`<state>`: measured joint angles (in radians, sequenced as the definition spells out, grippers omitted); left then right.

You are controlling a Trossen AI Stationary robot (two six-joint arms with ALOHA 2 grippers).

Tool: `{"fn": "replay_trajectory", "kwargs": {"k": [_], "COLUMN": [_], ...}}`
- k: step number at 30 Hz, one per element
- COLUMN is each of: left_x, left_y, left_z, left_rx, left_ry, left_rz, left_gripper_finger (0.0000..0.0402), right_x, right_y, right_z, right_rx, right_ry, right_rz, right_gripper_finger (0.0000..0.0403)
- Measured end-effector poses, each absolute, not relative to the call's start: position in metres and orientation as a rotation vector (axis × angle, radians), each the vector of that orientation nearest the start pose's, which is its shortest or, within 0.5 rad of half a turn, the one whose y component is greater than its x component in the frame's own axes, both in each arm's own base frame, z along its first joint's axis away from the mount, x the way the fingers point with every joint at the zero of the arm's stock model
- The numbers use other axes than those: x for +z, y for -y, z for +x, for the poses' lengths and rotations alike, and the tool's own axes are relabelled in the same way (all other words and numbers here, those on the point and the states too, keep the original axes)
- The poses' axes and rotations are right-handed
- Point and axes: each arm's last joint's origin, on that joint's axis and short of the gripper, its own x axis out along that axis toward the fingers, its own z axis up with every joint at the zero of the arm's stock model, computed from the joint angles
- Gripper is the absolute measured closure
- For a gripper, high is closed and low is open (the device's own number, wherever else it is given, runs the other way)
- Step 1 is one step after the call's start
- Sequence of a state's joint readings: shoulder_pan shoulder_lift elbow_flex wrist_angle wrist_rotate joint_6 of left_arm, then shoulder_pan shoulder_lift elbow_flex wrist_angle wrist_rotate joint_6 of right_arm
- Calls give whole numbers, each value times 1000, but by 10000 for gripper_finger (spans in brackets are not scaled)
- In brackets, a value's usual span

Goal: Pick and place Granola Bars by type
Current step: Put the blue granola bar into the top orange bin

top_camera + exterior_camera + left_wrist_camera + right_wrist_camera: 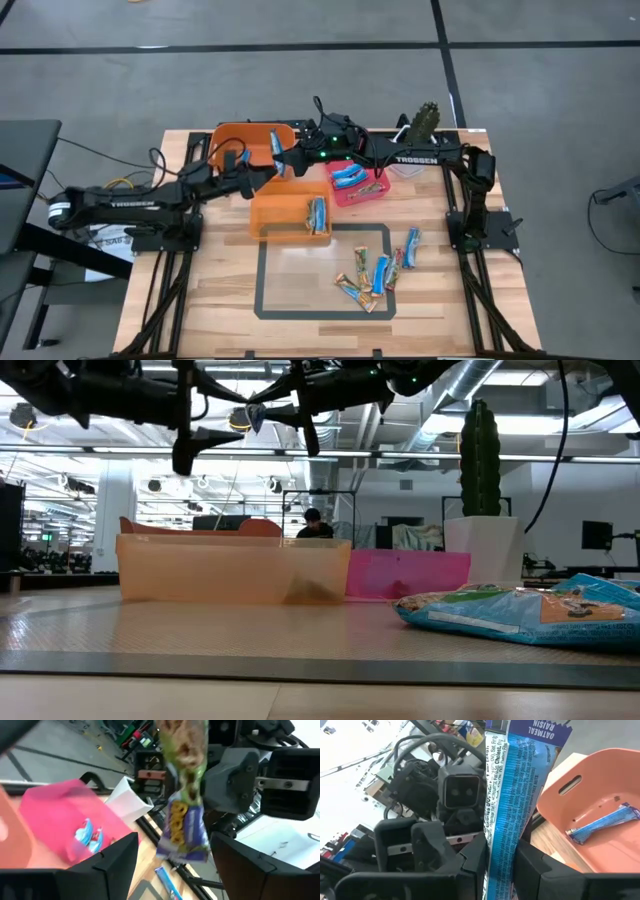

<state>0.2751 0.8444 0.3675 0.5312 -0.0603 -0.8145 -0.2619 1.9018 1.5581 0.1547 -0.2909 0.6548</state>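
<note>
My right gripper (pixel 500 857) is shut on a blue granola bar (pixel 512 785), lifted above the far orange bin (pixel 240 140). In the high view the bar (pixel 275 146) sits between the two grippers. My left gripper (pixel 174 845) is open and faces it, with the bar's near end (pixel 182 837) between its fingers, apparently untouched. Several loose bars (pixel 375 272), blue and multicoloured, lie flat on the table inside the taped square. Others lie in the near orange bin (pixel 315 215) and the pink bin (pixel 350 178). My right gripper pinches the blue bar between its two fingers (pixel 472 865), which lie across the wrapper (pixel 497 845). It comes in roughly level from the table's right. The bar is lifted clear and sticks out crosswise from the fingertips toward the table's far side.
One blue bar (pixel 602 825) lies in the far orange bin. A potted cactus (pixel 422 122) stands at the far edge behind the pink bin (pixel 378 192). The far orange bin sits just below both grippers. A person shows far off in the room (pixel 313 525).
</note>
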Motion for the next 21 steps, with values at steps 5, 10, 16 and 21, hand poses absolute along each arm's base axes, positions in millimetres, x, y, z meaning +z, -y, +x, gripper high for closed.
{"fn": "replay_trajectory", "kwargs": {"k": [5,10,16,21], "left_x": [253,255,256,255], "left_y": [-55,-57,-60,-61], "left_z": [186,193,203,207], "left_rx": [274,275,282,297], "left_ry": [178,161,143,132], "left_rz": [-773,-756,-747,-746], "left_gripper_finger": [159,159,159,162], "right_x": [309,310,310,310], "right_y": [109,108,105,103], "right_z": [437,438,438,439], "right_rx": [-31,-28,-21,-15], "right_ry": [-182,-175,-177,-179], "right_rz": [704,702,701,700], "right_gripper_finger": [332,332,332,332]}}
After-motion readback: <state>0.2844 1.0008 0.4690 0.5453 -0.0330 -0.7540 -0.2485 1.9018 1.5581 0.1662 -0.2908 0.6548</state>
